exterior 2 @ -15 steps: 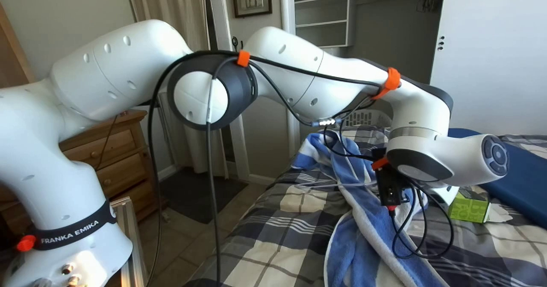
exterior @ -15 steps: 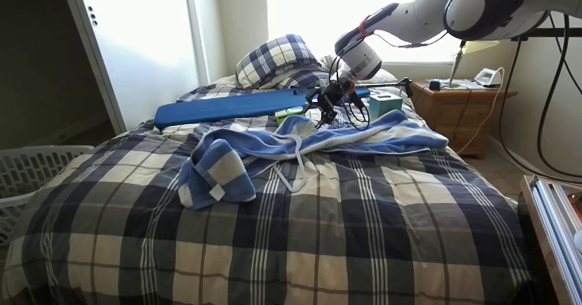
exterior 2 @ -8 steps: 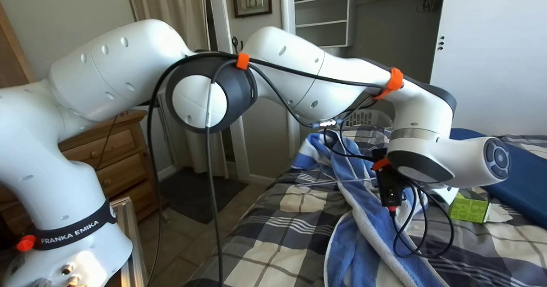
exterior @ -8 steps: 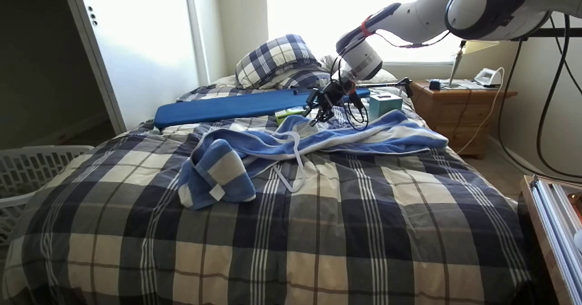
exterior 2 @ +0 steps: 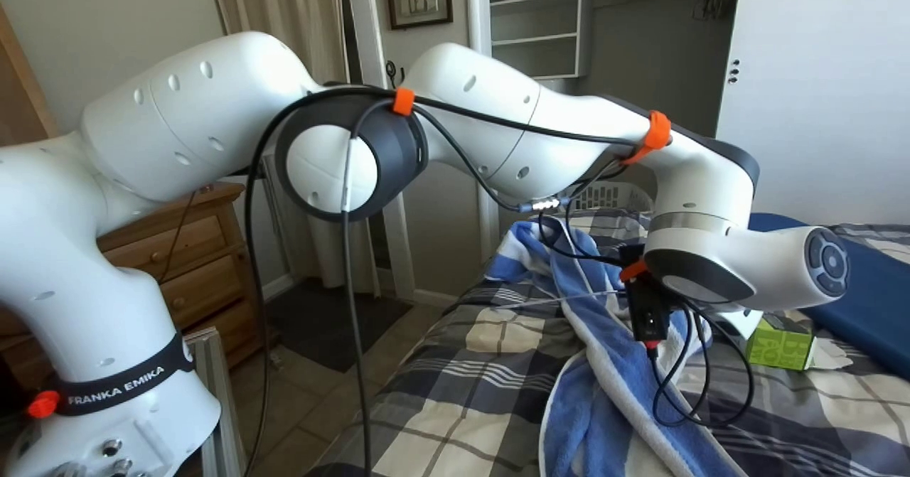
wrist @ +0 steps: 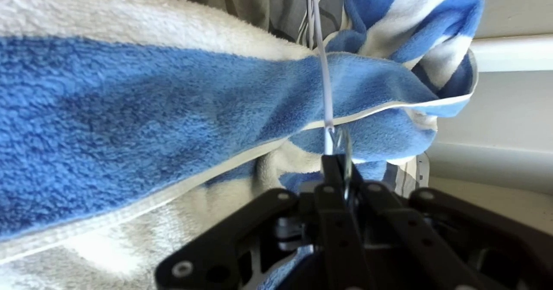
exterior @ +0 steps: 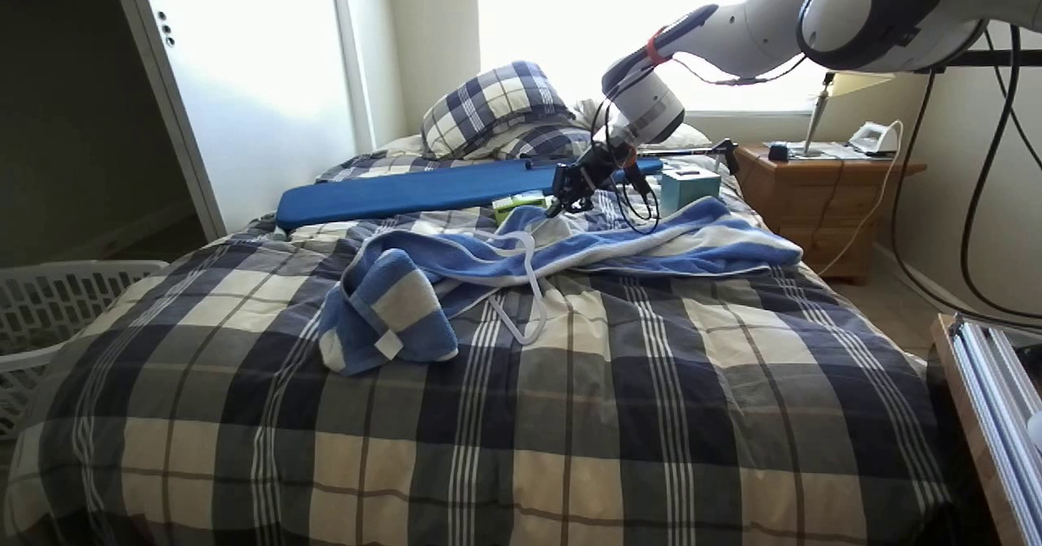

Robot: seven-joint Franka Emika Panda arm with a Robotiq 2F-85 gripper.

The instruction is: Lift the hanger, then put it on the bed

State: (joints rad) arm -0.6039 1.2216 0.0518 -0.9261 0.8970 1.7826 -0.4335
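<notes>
The thin pale hanger (exterior: 537,290) lies across the blue-and-white striped garment (exterior: 480,257) on the plaid bed (exterior: 602,416). Its far loop reaches past the cloth onto the comforter. In the wrist view the hanger (wrist: 325,78) runs straight down to my gripper (wrist: 340,162), whose fingers have come together on the metal hook (wrist: 347,151). In an exterior view the hanger (exterior 2: 547,300) shows as a slim line, rising slightly toward the wrist; my fingers are hidden there. The gripper (exterior: 556,211) is just above the garment.
A long blue board (exterior: 407,192) lies behind the garment, with a green box (exterior: 518,202) and a teal box (exterior: 688,190) nearby. A white basket (exterior: 73,302) stands beside the bed. A nightstand (exterior: 814,204) carries a lamp and an iron. Loose cables (exterior 2: 700,392) hang from the wrist.
My gripper has gone from open to shut, closing on the hanger's hook. The hanger's end near the wrist has risen a little. The arm has barely shifted; the garment looks unmoved.
</notes>
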